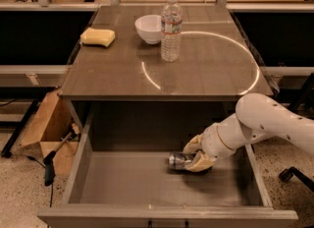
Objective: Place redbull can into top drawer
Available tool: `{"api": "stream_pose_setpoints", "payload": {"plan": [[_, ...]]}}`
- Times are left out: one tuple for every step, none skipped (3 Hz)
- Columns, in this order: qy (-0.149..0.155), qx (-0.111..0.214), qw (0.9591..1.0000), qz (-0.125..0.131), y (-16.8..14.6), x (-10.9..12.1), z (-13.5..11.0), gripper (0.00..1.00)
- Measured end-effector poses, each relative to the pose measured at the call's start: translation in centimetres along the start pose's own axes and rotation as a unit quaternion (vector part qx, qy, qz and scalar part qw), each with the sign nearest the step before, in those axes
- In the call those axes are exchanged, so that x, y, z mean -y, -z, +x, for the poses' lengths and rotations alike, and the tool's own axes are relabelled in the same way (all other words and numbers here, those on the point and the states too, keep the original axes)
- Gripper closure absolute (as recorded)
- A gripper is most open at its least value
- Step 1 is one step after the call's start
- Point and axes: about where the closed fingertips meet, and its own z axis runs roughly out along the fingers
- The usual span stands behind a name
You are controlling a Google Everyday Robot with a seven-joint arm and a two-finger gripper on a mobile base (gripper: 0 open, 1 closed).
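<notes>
The redbull can (177, 161), a small silvery can, lies on its side on the grey bottom of the open top drawer (132, 183), right of the middle. My gripper (195, 154) reaches down into the drawer from the right on the white arm (265, 124). Its tan fingers (200, 163) are opening around the can's right end. The can's left end sticks out from the gripper and touches the drawer bottom.
On the table top (206, 70) stand a clear water bottle (171, 28), a white bowl (149, 28) and a yellow sponge (98, 37). A cardboard box (46, 133) and a tool lie on the floor left of the drawer. The drawer's front edge (167, 217) is nearest the camera.
</notes>
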Motion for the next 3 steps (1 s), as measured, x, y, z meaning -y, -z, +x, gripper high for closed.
{"api": "stream_pose_setpoints", "payload": {"plan": [[0.000,0.000,1.0000,0.000,0.00,0.00,0.00,0.18],[0.000,0.000,1.0000,0.000,-0.01,0.00,0.00,0.00],[0.000,0.000,1.0000,0.000,-0.01,0.00,0.00,0.00]]}}
